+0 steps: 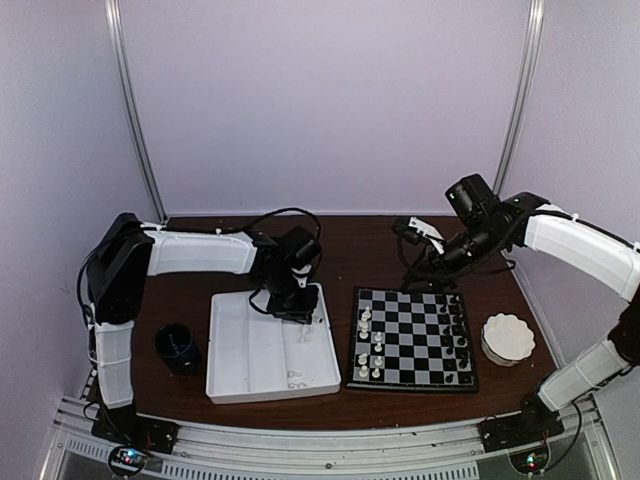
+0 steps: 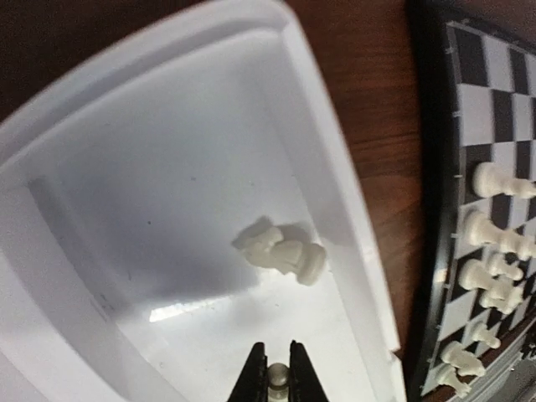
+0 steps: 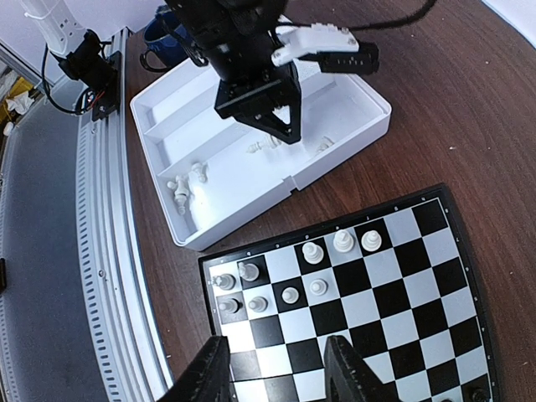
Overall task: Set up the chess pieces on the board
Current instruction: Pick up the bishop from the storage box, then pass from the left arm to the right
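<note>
My left gripper [image 2: 276,346] is down inside the white tray [image 2: 151,167], shut on a small white pawn [image 2: 277,377]. One more white chess piece lies tipped over just ahead of it by the tray's right wall. From above, the left gripper [image 1: 297,312] hangs over the tray's right compartment. The board [image 1: 405,335] lies right of the tray, with white chess pieces [image 1: 370,345] on its left columns and black ones [image 1: 455,340] on its right. My right gripper [image 3: 276,368] hovers open above the board [image 3: 394,276], with nothing between its fingers.
A dark blue cup [image 1: 178,347] stands left of the tray [image 1: 250,350]. A white scalloped bowl [image 1: 508,337] sits right of the board. A few loose white pieces [image 3: 188,184] lie in the tray's near corner. The right arm reaches over the board's far edge.
</note>
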`<state>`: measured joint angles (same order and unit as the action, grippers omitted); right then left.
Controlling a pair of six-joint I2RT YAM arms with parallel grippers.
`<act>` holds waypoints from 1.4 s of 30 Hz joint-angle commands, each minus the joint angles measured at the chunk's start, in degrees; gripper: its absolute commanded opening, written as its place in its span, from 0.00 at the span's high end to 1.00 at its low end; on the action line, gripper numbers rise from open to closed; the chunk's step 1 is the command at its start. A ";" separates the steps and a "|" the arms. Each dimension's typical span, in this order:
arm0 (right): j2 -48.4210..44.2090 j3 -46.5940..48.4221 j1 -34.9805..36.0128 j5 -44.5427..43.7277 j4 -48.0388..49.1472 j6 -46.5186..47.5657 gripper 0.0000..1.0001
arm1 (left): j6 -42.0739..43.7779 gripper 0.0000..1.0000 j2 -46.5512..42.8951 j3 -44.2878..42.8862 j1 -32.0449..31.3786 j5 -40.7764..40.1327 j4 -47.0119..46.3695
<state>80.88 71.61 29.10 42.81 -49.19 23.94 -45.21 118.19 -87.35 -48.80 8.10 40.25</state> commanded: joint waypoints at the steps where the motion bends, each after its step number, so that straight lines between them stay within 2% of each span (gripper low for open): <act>1: -0.63 1.84 -0.37 0.79 0.69 -1.60 0.60 | -0.95 0.96 -13.75 1.95 0.28 -1.35 -8.73; 4: 1.35 4.62 -0.37 1.75 2.14 -5.14 0.60 | -1.70 0.97 -20.48 6.28 0.28 -2.75 -18.41; 7: 4.04 7.17 -0.37 6.25 5.39 -10.98 0.60 | -1.77 0.97 -25.59 10.53 0.20 -4.78 -27.88; 11: 7.36 8.20 -0.31 16.44 17.13 -24.52 0.58 | -0.94 0.98 -31.09 17.21 0.07 -6.59 -42.11; 14: 10.13 5.81 -0.21 24.10 36.33 -44.06 0.56 | -0.89 0.98 -34.00 20.99 -0.23 -6.90 -51.69; 18: 15.61 0.65 0.94 29.50 73.40 -75.90 0.53 | -2.51 0.99 -35.21 24.49 -0.38 -5.57 -62.10; 19: 16.95 0.40 1.46 29.97 80.15 -82.84 0.52 | -3.76 0.99 -35.36 25.30 -0.40 -5.27 -64.21; 20: 18.00 0.71 2.08 30.23 83.68 -85.49 0.51 | -4.68 0.99 -35.51 26.28 -0.40 -5.01 -66.75; 22: 19.17 1.45 3.16 30.00 83.93 -86.20 0.51 | -6.50 0.99 -35.50 27.55 -0.41 -4.49 -70.49; 32: 20.12 0.43 6.06 30.50 87.86 -90.54 0.51 | -10.32 1.00 -34.71 29.86 -0.41 -4.27 -77.68; 42: 18.94 -0.55 6.49 30.72 89.84 -91.80 0.66 | -11.98 1.00 -33.67 30.84 -0.44 -4.45 -80.37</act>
<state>101.80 71.81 35.33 72.64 37.58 -67.18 -55.75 84.55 -56.99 -48.97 3.42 -35.44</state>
